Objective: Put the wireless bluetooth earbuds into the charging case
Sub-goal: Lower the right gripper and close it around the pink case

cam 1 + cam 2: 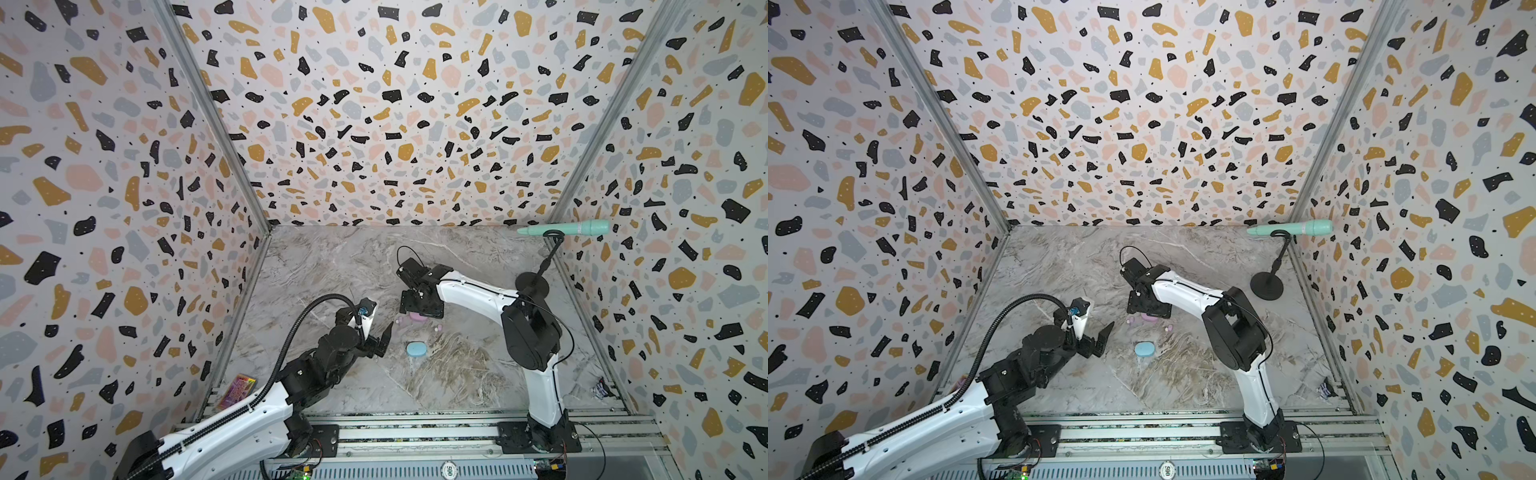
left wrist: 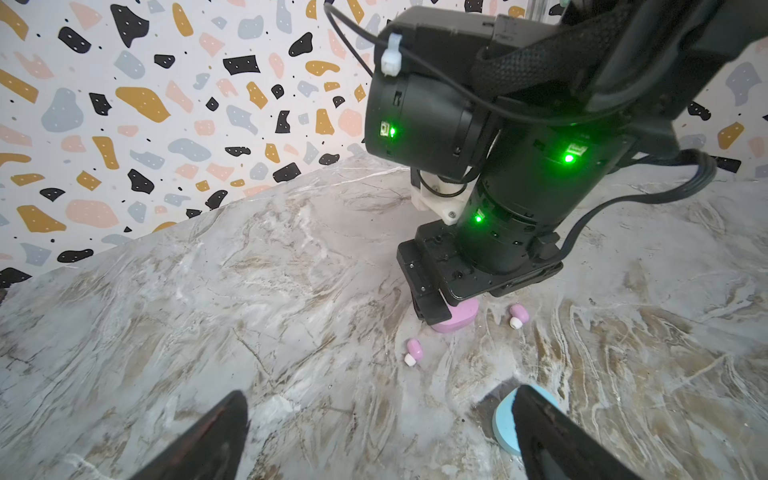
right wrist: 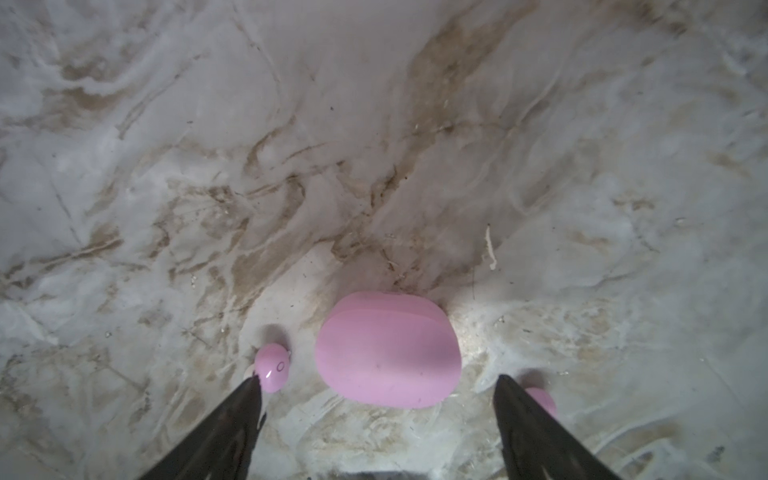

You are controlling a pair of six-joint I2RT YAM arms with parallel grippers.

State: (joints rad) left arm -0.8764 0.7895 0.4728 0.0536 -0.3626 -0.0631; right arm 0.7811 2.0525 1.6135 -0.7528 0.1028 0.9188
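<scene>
Marble-patterned tabletop (image 1: 332,266), grey with brown veining. Directly on it, mid-table: closed pink case (image 3: 386,353), two pink earbuds (image 3: 272,368) flanking it, apart; closed blue case (image 1: 417,349) nearer front. Round black stand base (image 1: 532,284) far right.

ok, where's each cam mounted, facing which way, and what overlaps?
Top views (one stereo head): high above the front rail, looking down toward the back wall; left arm, right arm, table, blue case.
Right wrist: on right arm, looking down past the open right end effector at the pink case and two pink earbuds.
Left wrist: on left arm, looking across the table past the open left end effector at the right arm over that case.
Shared: both wrist views show the pink case and pink earbuds.
</scene>
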